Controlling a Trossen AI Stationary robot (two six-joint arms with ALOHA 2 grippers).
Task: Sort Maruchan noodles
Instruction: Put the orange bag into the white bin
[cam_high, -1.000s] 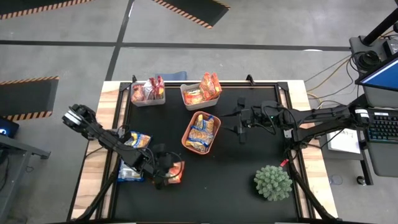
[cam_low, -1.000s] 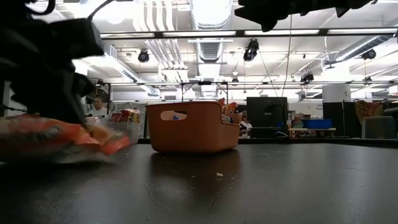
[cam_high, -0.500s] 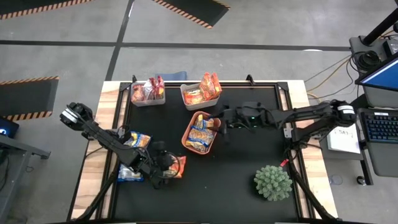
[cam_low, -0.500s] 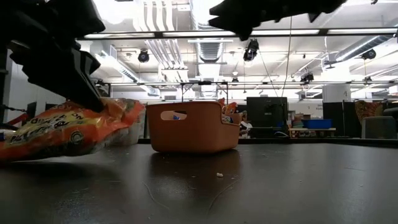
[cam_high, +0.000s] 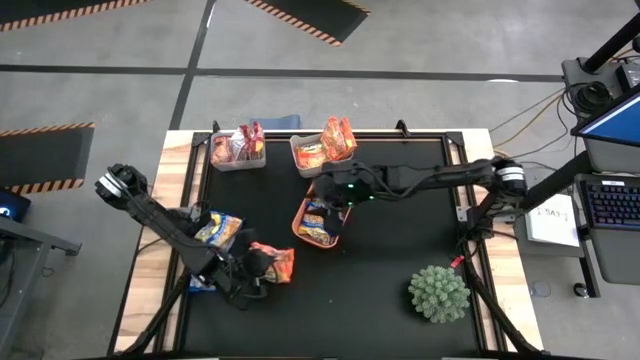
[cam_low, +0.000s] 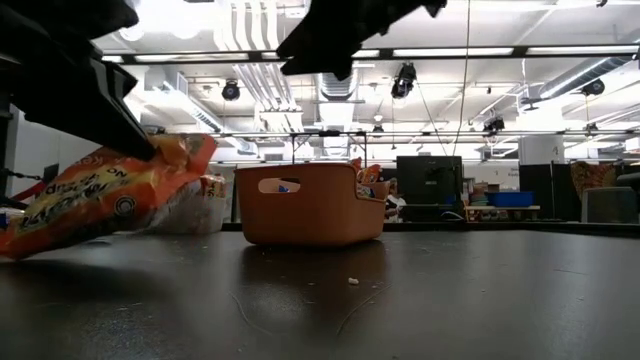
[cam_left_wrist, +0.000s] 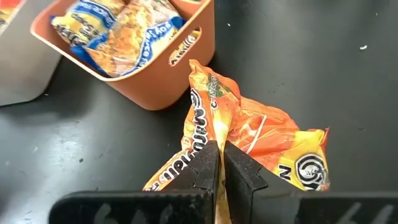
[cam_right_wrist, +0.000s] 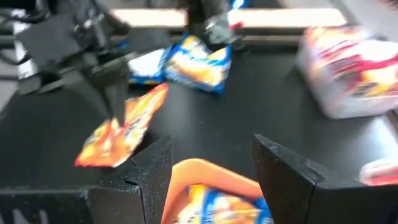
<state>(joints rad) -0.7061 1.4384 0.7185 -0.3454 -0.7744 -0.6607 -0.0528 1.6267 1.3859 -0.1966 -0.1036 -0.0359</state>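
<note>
Two arms work over one black table mat (cam_high: 400, 250). The left gripper (cam_high: 252, 272), near the mat's front left, is clamped on an orange noodle packet (cam_high: 274, 262); in the left wrist view its fingers (cam_left_wrist: 208, 163) pinch the packet's crinkled edge (cam_left_wrist: 249, 134), and in the low view the packet (cam_low: 100, 195) hangs tilted with one end low by the mat. The right gripper (cam_high: 335, 192) reaches across to the orange tray (cam_high: 303, 208) at the mat's middle and hovers above it, its fingers (cam_right_wrist: 280, 171) spread apart and holding nothing. The tray holds several blue-and-yellow packets (cam_high: 320, 218), also seen in the left wrist view (cam_left_wrist: 118, 28). Two more blue-and-yellow packets lie on the mat's left side: one (cam_high: 218, 230) beside the left arm, another (cam_high: 200, 283) partly hidden under it. Two pale bins at the back edge hold packets standing on end: the left bin (cam_high: 238, 150) and the right bin (cam_high: 312, 155). One spiky green plant ball (cam_high: 438, 293) sits at the front right, well apart from both grippers.
</note>
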